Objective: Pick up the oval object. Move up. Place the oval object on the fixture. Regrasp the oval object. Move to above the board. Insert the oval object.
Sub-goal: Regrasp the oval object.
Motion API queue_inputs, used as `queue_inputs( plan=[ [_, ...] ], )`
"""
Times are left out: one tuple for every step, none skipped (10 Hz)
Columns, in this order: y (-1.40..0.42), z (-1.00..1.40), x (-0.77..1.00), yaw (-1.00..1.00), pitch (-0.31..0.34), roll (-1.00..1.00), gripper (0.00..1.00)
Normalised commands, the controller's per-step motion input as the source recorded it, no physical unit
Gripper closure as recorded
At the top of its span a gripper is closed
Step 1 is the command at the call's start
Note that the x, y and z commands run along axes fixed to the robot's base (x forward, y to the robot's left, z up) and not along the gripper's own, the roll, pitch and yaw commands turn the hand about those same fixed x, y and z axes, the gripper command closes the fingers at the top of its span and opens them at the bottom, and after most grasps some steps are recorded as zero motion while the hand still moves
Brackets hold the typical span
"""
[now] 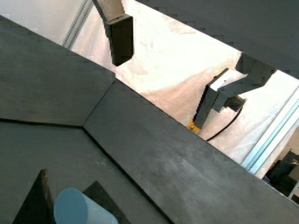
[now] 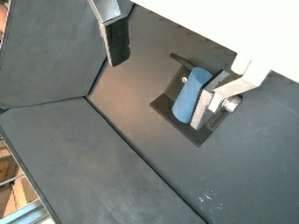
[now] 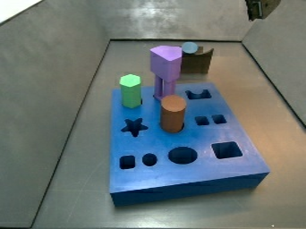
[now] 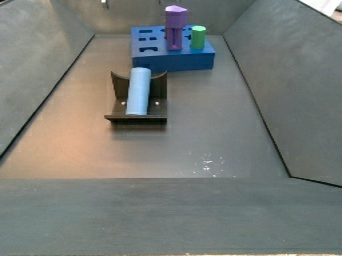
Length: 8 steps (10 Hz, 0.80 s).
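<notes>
Board (image 3: 191, 165), thick bright-blue slab with shaped cutouts, fills centre of a side view, purple (image 3: 165, 67), green (image 3: 131, 90) and orange-brown pegs (image 3: 174, 114) standing in it. Fixture (image 4: 138, 108), dark angular bracket, sits left of centre in a side view, cradling the pale grey-blue oval object (image 4: 138, 88). Gripper (image 2: 170, 66) hangs above, fingers spread, empty. Peg looks rigid, light, smooth; grasp mid-length across curved sides.

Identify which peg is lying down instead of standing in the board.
The oval object, pale blue, lies on the fixture; the others stand upright. The gripper, empty, hangs above.
</notes>
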Motion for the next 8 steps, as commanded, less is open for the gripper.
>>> queue_inputs(
  plan=[
    [0.08, -1.00, 0.03, 0.24, 0.063, 0.21, 0.00],
    [0.07, -1.00, 0.05, 0.22, 0.015, 0.19, 0.00],
    [0.06, -1.00, 0.06, 0.19, -0.033, 0.15, 0.00],
    [0.06, -1.00, 0.07, 0.16, -0.071, 0.12, 0.00],
    [0.05, -1.00, 0.08, 0.13, -0.105, 0.10, 0.00],
    [0.05, -1.00, 0.08, 0.10, -0.130, 0.09, 0.00],
    [0.05, -1.00, 0.09, 0.05, -0.145, 0.07, 0.00],
    [0.04, -1.00, 0.10, 0.02, -0.142, 0.07, 0.00]
  ],
)
